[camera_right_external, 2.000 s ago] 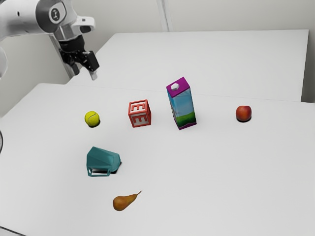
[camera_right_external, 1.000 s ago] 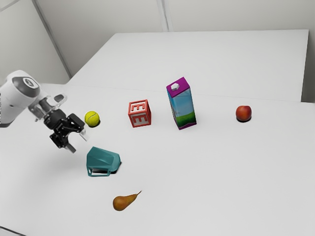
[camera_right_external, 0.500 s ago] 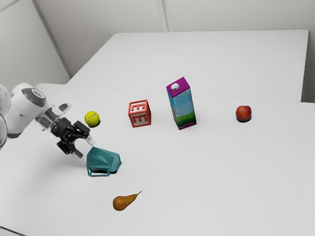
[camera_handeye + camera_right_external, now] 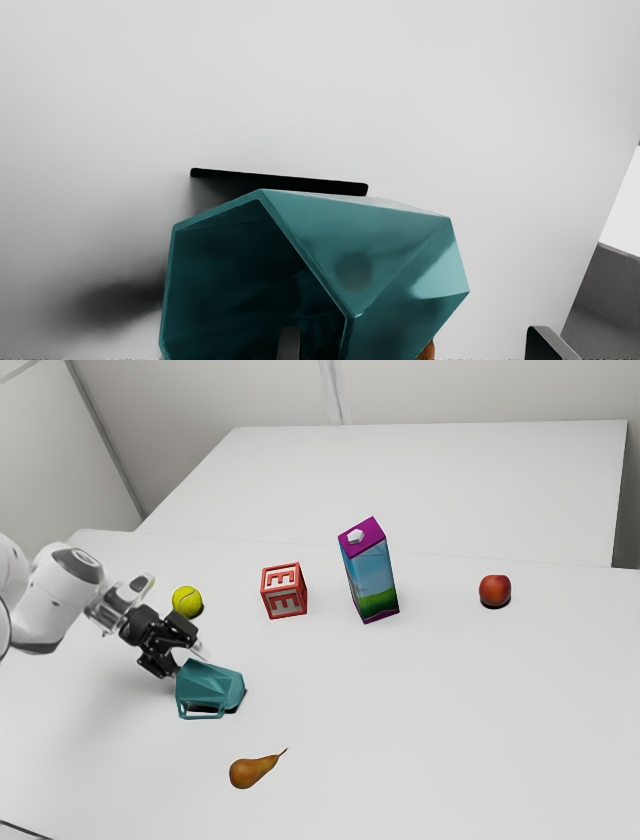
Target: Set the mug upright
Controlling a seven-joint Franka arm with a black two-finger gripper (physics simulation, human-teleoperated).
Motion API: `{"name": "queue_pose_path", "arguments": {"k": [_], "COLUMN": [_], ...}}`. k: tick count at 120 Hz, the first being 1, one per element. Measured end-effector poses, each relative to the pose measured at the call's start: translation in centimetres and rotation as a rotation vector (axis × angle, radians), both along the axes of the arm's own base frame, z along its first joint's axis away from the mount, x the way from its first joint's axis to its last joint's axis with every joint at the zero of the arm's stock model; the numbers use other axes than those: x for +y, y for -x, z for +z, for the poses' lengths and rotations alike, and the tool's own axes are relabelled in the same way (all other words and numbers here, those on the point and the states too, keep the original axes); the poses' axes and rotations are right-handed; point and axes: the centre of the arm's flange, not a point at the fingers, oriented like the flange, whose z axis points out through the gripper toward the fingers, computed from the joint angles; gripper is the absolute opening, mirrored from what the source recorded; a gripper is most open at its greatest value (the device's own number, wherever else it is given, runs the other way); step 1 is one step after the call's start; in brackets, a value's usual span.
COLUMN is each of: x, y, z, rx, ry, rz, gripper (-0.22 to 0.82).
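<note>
In exterior-view clock terms, the mug (image 4: 211, 684) lies sideways on the table (image 4: 400, 710), at 4 o'clock from the end effector (image 4: 190, 664); mouth faces 9, base 3. Fingers stand wide, gripping nothing.

Teal faceted mug (image 4: 209, 685) (handle and all) on its side, near pear (image 4: 254, 770).

A smooth white robot arm with rounded joints (image 4: 55, 600) enters at nine o'clock in the exterior view and slopes downward. At its end, a black plastic-and-metal two-finger gripper (image 4: 190, 664) tilts low, pointing toward four o'clock. In the wrist view, its two slim grey-and-black fingers (image 4: 552, 345) stand wide apart, a broad gap between them.
</note>
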Motion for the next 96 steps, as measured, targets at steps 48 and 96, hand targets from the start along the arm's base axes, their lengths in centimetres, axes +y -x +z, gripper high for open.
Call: {"name": "queue_pose_path", "arguments": {"k": [48,96], "x": [-2.1,-2.9], "y": [-0.1,-0.6], "z": [2.5,3.3], "rx": [-0.037,-0.035], "ry": [0.039,0.030], "rz": [-0.027,-0.040], "gripper": [-0.02,-0.16]}}
